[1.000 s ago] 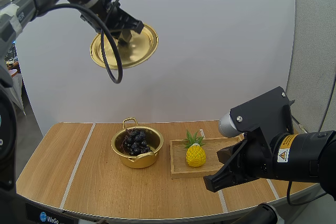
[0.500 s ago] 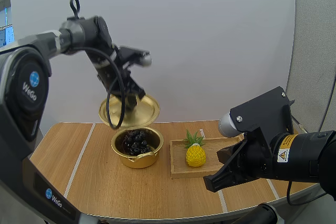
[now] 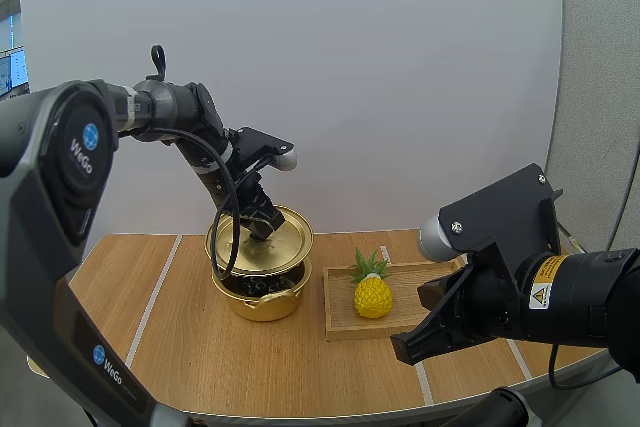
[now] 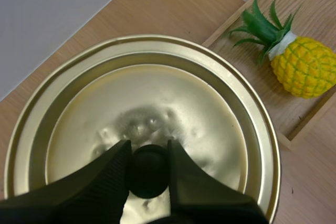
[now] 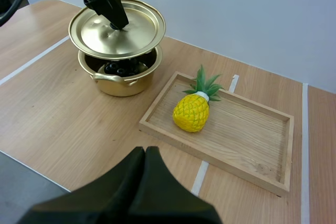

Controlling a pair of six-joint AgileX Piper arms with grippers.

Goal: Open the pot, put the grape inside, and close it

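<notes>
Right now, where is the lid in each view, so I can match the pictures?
High view: lid just above the pot, held by the left gripper, left of the pineapple.
Left wrist view: lid pinched at its centre by that gripper, with the pineapple beside it on the tray.
Right wrist view: lid over the pot, beyond the tray.
Shared landmark: the pineapple.

My left arm (image 3: 175,112) reaches in from the left, elbow high and wrist bent down, so my left gripper (image 3: 264,228) points steeply downward. Its fingers (image 4: 110,174) pinch the knob (image 4: 149,167) between their tips. My right arm (image 3: 540,282) sits low at the near right. My right gripper (image 5: 146,156) is angled forward and down, fingers together as one dark wedge on nothing.
</notes>
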